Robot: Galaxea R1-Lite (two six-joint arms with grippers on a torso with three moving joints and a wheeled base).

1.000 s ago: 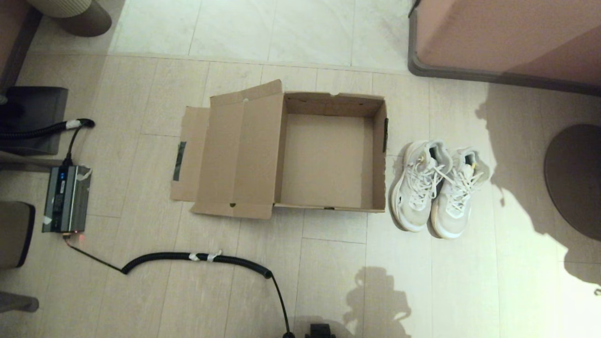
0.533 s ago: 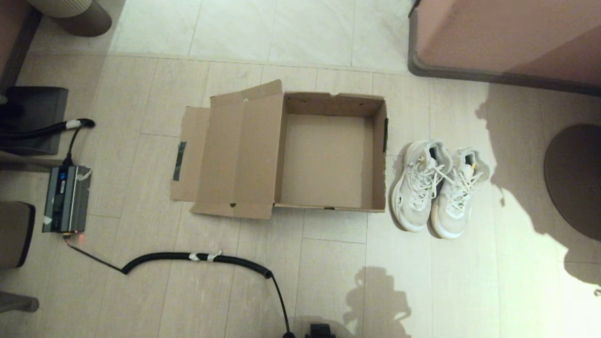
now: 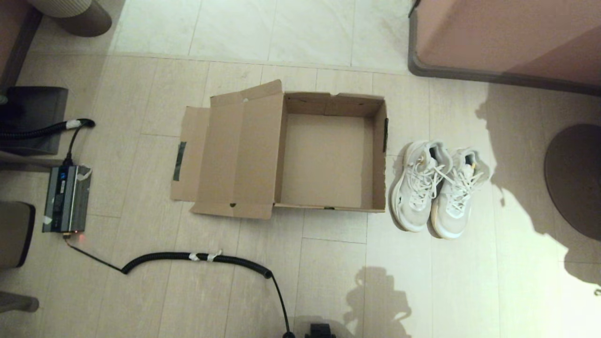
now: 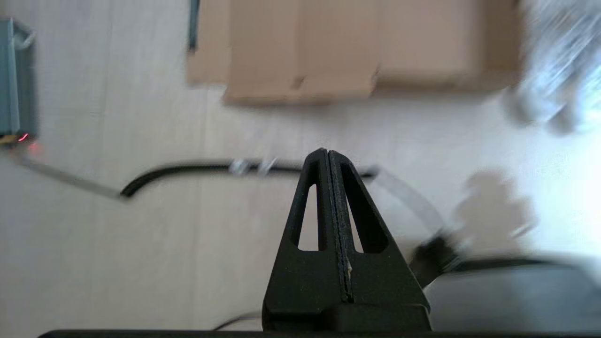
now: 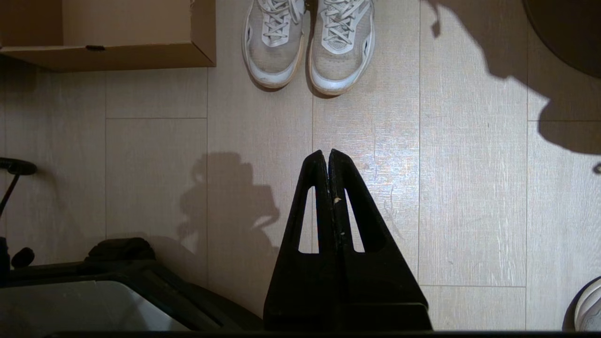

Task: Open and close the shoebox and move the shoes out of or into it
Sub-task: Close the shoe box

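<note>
The brown cardboard shoebox (image 3: 380, 159) stands open and empty on the floor, its flap lid (image 3: 235, 155) laid flat to the left with a dark tape strip (image 3: 179, 161) on its edge. The pair of white mesh shoes (image 3: 434, 188) sits side by side just right of the box, toes toward me, also in the right wrist view as the shoes (image 5: 307, 42). Neither arm shows in the head view. My left gripper (image 4: 327, 152) is shut on nothing above the floor, well short of the box (image 4: 352, 47). My right gripper (image 5: 327, 152) is shut too, short of the shoes.
A black coiled cable (image 3: 197, 257) runs across the floor in front of the box to a grey power unit (image 3: 65, 198) at the left. A pink cabinet (image 3: 507, 37) stands at the back right, a dark round base (image 3: 575, 178) at the right.
</note>
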